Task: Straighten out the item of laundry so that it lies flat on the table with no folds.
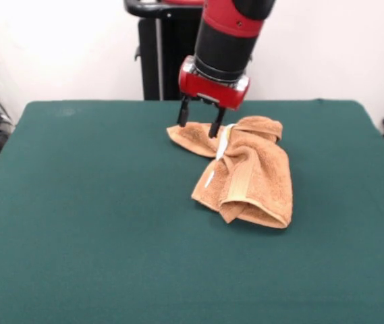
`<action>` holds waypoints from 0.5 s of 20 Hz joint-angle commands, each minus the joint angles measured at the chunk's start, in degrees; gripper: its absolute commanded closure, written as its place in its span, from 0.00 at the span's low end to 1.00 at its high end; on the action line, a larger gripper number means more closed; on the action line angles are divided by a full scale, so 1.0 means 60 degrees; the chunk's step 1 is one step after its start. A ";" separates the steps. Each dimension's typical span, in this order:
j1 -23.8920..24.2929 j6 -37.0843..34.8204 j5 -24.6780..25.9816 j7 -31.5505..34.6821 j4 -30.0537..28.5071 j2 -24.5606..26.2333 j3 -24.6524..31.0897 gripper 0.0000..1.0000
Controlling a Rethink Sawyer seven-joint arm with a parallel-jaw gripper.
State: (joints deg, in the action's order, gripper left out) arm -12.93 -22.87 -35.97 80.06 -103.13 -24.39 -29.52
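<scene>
Though rumpled, fluffy terry towel lies folded, jaws apparently apart.

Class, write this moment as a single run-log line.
gripper: open, fingers above towel's far-left corner | towel: rumpled, folded over, white tag showing | table: green top | task: not yet flat

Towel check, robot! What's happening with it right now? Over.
Gripper open, fingers above the towel's far corner. Towel rumpled and folded over itself, not flat yet. Table has nothing in the way. Over.
</scene>
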 commanded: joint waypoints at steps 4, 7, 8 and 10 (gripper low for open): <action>0.0384 0.0680 0.0330 0.1757 -0.0331 0.0424 0.2253 0.00; 0.0425 0.0320 0.0346 0.1730 -0.0348 0.0227 0.2364 0.00; 0.0323 0.0111 0.0401 0.1801 -0.0306 0.0176 0.2236 0.00; 0.0283 0.0058 0.0405 0.1923 -0.0303 0.0141 0.2164 0.00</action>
State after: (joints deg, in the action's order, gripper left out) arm -11.11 -21.25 -35.20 80.06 -103.13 -24.44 -25.39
